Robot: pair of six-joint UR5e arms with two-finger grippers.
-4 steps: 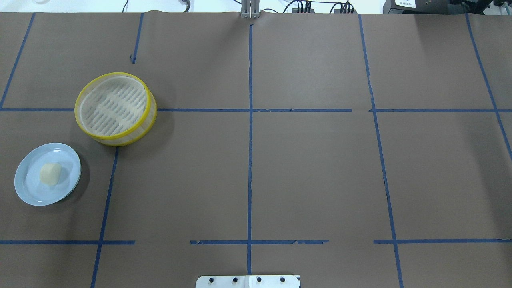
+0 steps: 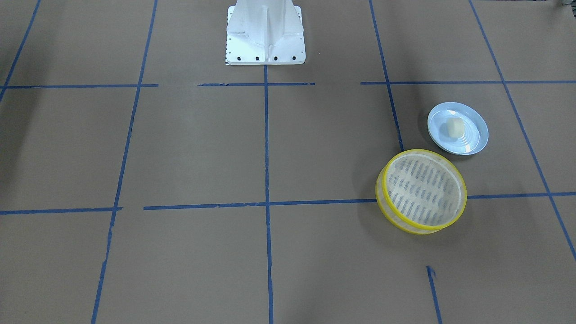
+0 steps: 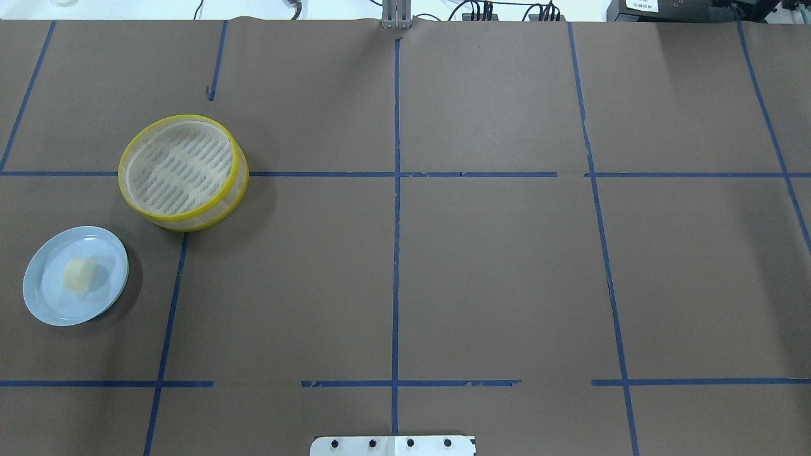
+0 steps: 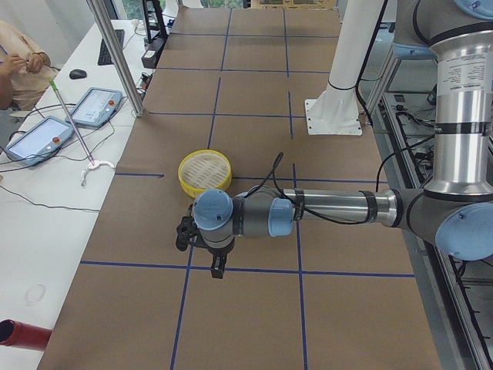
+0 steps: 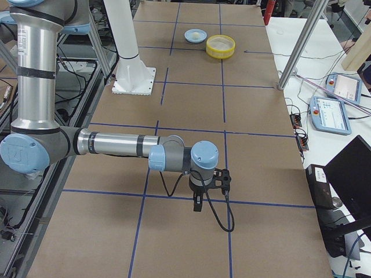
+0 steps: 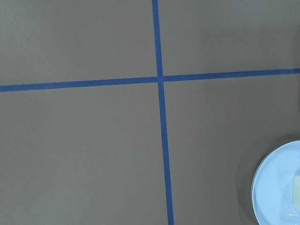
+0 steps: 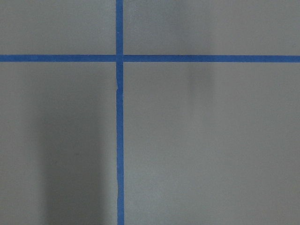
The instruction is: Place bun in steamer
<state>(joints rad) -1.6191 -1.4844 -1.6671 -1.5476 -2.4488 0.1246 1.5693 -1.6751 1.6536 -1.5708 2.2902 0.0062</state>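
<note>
On the blue plate (image 3: 44, 304) at my left end of the desk (image 3: 494, 266): the bun (image 3: 80, 276), roughly mid-plate. Near the plate but not touching it, further from my base, sits the steamer (image 3: 180, 171), with nothing in it. Task not started.

Handling guess: the bun looks soft, light and squashy. A hard pinch will dent it, and a loose one may let it roll out. The plate is glossy, so the bun could skid if I nudge it sideways. Best hold, I reckon: straddle the short rounded body across its middle, come straight down, close gently. The steamer looks light too, so a bump on its yellow rim could shove it.

Pose: left end effector (image 4: 218, 268) hangs over the desk, wrist pointing down, forearm stretched out level. The left wrist view catches only the plate's edge in its lower right corner, so I'm beside the plate, not above it. Right end effector (image 5: 197, 204) hangs likewise at the opposite end, well apart from everything. Open or closed: cannot tell for either, since only the side views show them.
</note>
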